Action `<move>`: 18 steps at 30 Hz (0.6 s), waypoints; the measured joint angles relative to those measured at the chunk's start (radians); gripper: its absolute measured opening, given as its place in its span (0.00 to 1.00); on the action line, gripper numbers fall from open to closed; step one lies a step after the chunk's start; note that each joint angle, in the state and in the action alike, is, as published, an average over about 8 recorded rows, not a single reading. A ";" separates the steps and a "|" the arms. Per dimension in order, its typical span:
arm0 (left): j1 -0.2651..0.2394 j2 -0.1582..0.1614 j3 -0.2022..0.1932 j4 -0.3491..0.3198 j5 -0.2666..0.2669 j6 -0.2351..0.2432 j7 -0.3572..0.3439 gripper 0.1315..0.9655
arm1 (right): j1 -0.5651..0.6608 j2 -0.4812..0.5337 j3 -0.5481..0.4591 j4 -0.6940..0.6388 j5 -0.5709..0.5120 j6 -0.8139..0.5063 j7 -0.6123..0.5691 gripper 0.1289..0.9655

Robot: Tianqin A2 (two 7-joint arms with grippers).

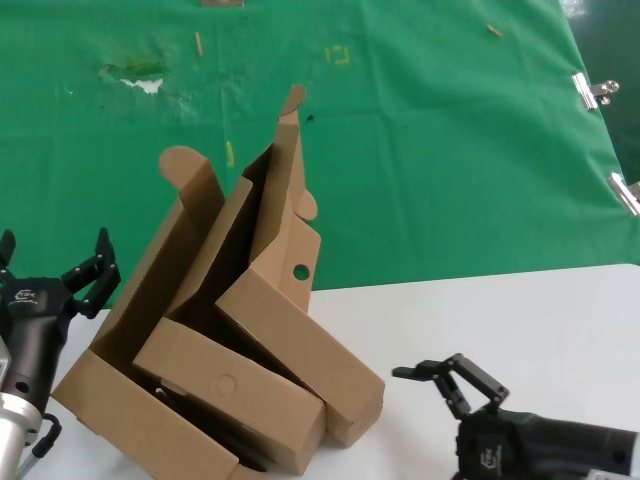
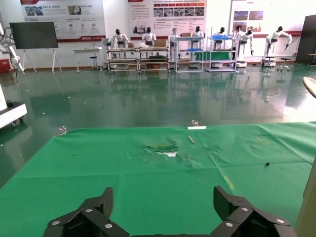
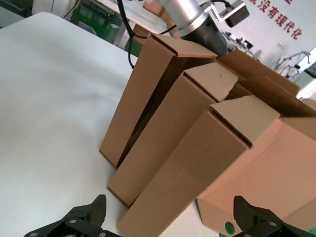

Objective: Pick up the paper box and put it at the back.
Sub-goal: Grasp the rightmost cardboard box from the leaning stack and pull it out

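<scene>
The paper box [image 1: 300, 340], brown with a punched round hole [image 1: 301, 271], leans on the other boxes at the table's middle with its lid standing up. In the right wrist view it [image 3: 266, 168] is close ahead, green showing through its hole [image 3: 228, 227]. The green cloth [image 1: 450, 150] with a whitish scuffed patch [image 1: 145, 83] lies behind; it also fills the lower half of the left wrist view [image 2: 148, 168]. My right gripper [image 1: 445, 375] is open and empty above the white table, to the right of the box [image 3: 170, 207]. My left gripper [image 1: 55, 262] is open and empty left of the boxes [image 2: 162, 200].
A similar brown box with a faint circle [image 1: 226, 383] lies against the paper box's left side. A third box with a rounded tab flap [image 1: 180, 160] leans beside them. Metal clips [image 1: 592, 92] hold the cloth's right edge. White tabletop [image 1: 520, 320] stretches to the right.
</scene>
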 joint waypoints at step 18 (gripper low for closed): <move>0.000 0.000 0.000 0.000 0.000 0.000 0.000 0.38 | 0.069 -0.022 -0.099 -0.011 -0.064 0.046 -0.001 0.66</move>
